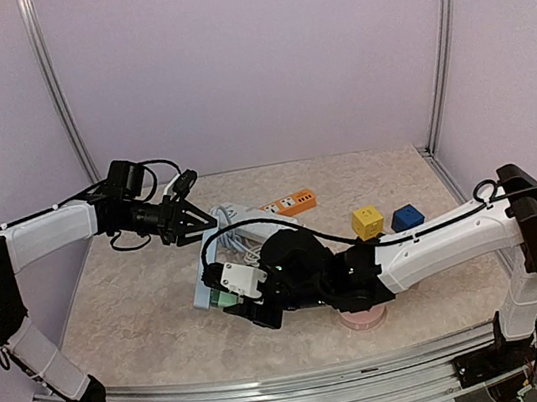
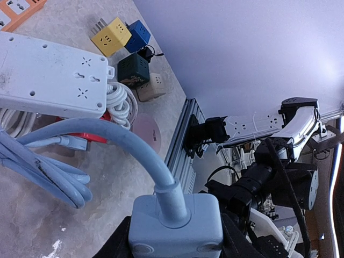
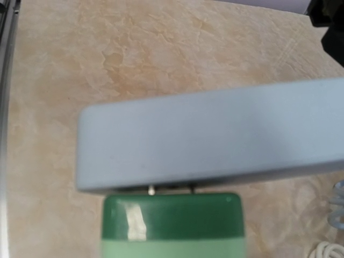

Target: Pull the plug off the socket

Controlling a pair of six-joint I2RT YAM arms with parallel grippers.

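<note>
A pale blue power strip point(image 1: 218, 254) is held up over the table, with its coiled cable point(image 2: 48, 161) beside it. My right gripper point(image 1: 237, 300) is shut on a green plug point(image 3: 172, 223) at the strip's near end. In the right wrist view the plug sits a small gap off the strip's side point(image 3: 215, 140), with two prongs showing in the gap and still in the socket. My own fingers are hidden in that view. My left gripper point(image 2: 176, 239) is shut on the strip's far end point(image 1: 191, 223).
An orange power strip point(image 1: 294, 200) lies behind. A yellow cube adapter point(image 1: 368, 221) and a blue one point(image 1: 406, 217) sit to the right. A dark green cube point(image 2: 133, 70) and a beige cube point(image 2: 151, 87) are near them. A pink disc point(image 1: 359, 319) lies under my right arm.
</note>
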